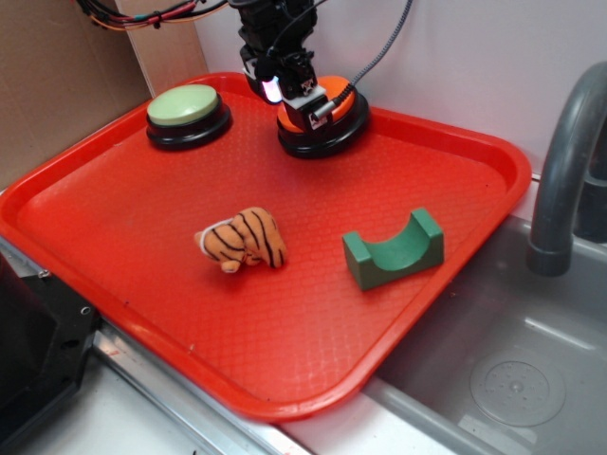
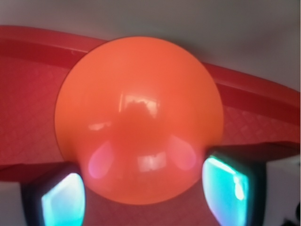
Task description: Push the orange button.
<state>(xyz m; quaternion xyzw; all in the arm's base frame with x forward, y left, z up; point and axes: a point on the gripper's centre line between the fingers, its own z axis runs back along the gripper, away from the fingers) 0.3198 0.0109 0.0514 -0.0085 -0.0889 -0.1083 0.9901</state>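
The orange button (image 1: 341,99) stands on its black ring base at the back middle of the red tray (image 1: 114,190). My gripper (image 1: 289,93) is right on top of it and hides most of the dome. In the wrist view the glossy orange dome (image 2: 138,117) fills the middle of the frame, very close. My gripper (image 2: 146,200) is open, one finger at each side of the dome's near edge. I cannot tell whether the fingers touch the dome.
A same-shaped button with a pale green top (image 1: 183,104) stands at the tray's back left. A striped plush tiger (image 1: 243,239) and a green curved block (image 1: 394,251) lie nearer the front. A sink (image 1: 531,379) with a grey faucet (image 1: 564,171) is at the right.
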